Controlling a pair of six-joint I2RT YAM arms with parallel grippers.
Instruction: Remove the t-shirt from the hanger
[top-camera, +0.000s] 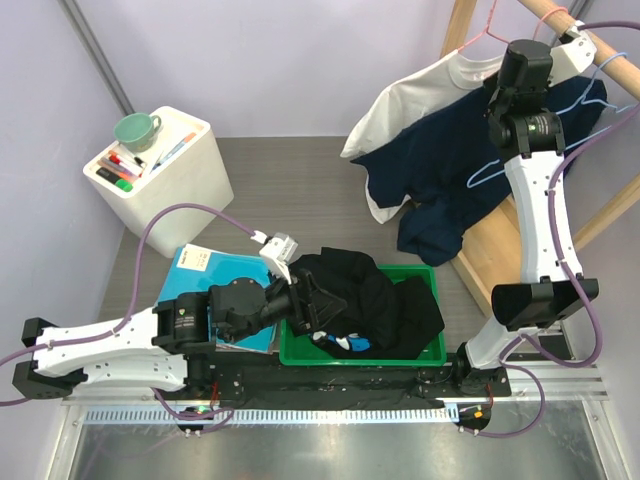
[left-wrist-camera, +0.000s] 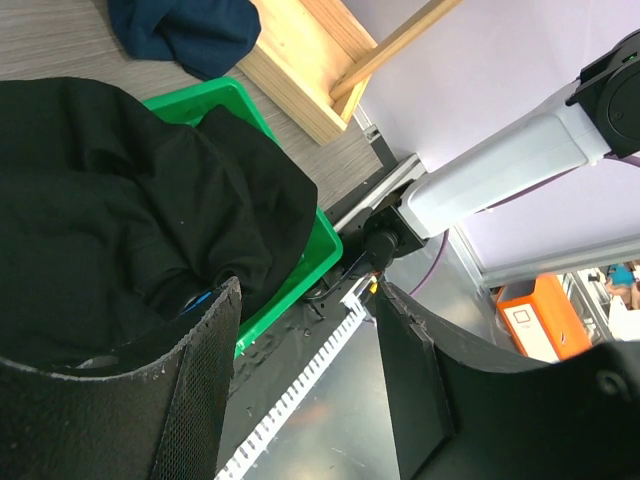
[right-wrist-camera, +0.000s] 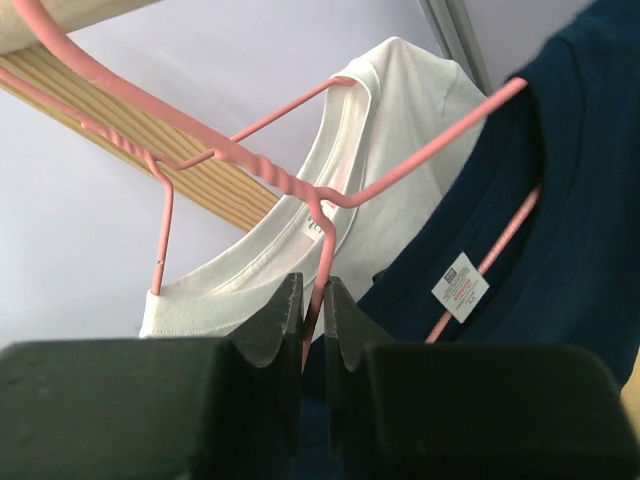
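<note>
A white t-shirt (top-camera: 400, 95) hangs on a pink wire hanger (top-camera: 480, 35) from the wooden rail at the top right, with a navy t-shirt (top-camera: 450, 160) draped beside it. My right gripper (top-camera: 500, 92) is raised at the collars. In the right wrist view it (right-wrist-camera: 313, 285) is shut on a thin vertical wire of the pink hanger (right-wrist-camera: 270, 175), with the white t-shirt (right-wrist-camera: 390, 100) behind and the navy t-shirt (right-wrist-camera: 560, 200) to the right. My left gripper (top-camera: 305, 300) is open and empty at the green bin; its jaws (left-wrist-camera: 308, 300) stand wide apart.
The green bin (top-camera: 420, 275) holds a black garment (top-camera: 370, 300), also in the left wrist view (left-wrist-camera: 120, 200). A blue wire hanger (top-camera: 580, 105) hangs on the wooden rack (top-camera: 500, 240). A white stand (top-camera: 190, 185) with a cup and pens is at the back left. A blue book (top-camera: 215, 275) lies under the left arm.
</note>
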